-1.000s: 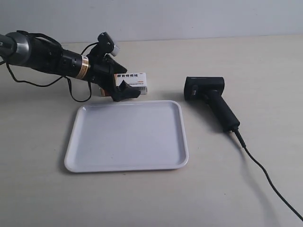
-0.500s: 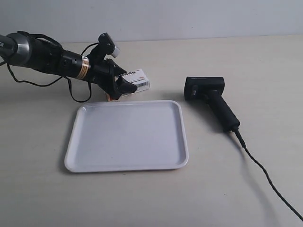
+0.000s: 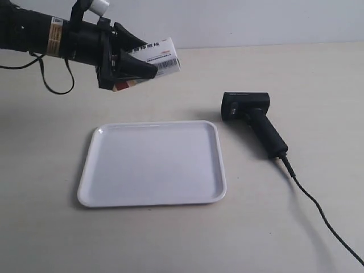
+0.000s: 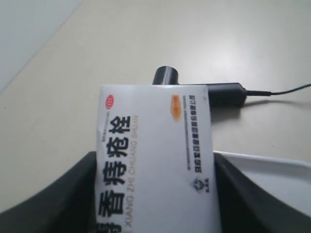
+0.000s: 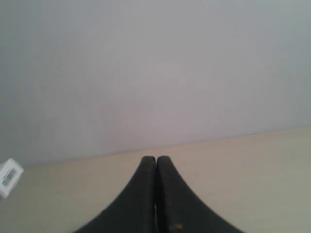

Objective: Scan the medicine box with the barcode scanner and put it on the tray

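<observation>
Upper left of exterior view: left gripper (image 3: 133,63) clamps small white cardboard medicine box (image 3: 154,57) above table; right gripper (image 5: 156,167) closed, empty.

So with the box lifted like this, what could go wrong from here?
1. The left gripper holds the medicine box by one end, with the barcode end sticking out past the fingers; it may tilt or slip.
2. The scanner lies untouched on the table and the right gripper is shut, away from it, so the scan may be skipped.
3. A dropped box could miss the tray below.
</observation>
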`<state>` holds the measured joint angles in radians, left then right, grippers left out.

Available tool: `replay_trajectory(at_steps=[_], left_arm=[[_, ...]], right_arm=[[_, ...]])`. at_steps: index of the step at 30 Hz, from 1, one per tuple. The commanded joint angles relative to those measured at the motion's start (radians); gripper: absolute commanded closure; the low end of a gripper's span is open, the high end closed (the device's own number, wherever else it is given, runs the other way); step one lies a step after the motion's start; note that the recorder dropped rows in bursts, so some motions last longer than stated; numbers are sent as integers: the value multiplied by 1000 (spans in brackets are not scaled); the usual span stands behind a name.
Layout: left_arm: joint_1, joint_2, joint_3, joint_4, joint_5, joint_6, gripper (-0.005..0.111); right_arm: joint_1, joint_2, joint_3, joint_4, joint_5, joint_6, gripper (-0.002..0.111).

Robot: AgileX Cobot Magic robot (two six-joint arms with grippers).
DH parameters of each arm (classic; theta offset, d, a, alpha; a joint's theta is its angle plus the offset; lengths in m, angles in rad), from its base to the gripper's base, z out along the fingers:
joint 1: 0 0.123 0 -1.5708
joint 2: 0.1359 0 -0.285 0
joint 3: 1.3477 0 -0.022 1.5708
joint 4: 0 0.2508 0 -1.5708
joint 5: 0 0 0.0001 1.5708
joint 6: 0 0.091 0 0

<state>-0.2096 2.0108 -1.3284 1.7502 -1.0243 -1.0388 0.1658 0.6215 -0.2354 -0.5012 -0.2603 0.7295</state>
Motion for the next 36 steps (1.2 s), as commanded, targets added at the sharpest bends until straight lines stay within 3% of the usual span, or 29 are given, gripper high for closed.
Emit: replay_trajectory(at_steps=[1,7,13,18,28,30,36], left_arm=[[-10,-85,152,-6,71,49,107],[-12,-97,260,-6,97,85,107],[-12,-97,282,-6,136,92,107],[-12,-97,282,-6,135,92,107],[-12,-97,284,-6,135,93,107],[-12,-97,283,-6,135,94,107],[-12,-97,290,-6,137,99,107]], right_arm=[[88,412,-204,-404,-16,294,99],[209,869,-480,-438,238,271,62],[246,1134,-614,-444,272,232,33],[246,1271,-671,-446,272,210,20],[246,1388,-751,-449,260,159,25],[246,1391,-760,-451,272,159,33],[246,1389,-760,-453,292,102,75]])
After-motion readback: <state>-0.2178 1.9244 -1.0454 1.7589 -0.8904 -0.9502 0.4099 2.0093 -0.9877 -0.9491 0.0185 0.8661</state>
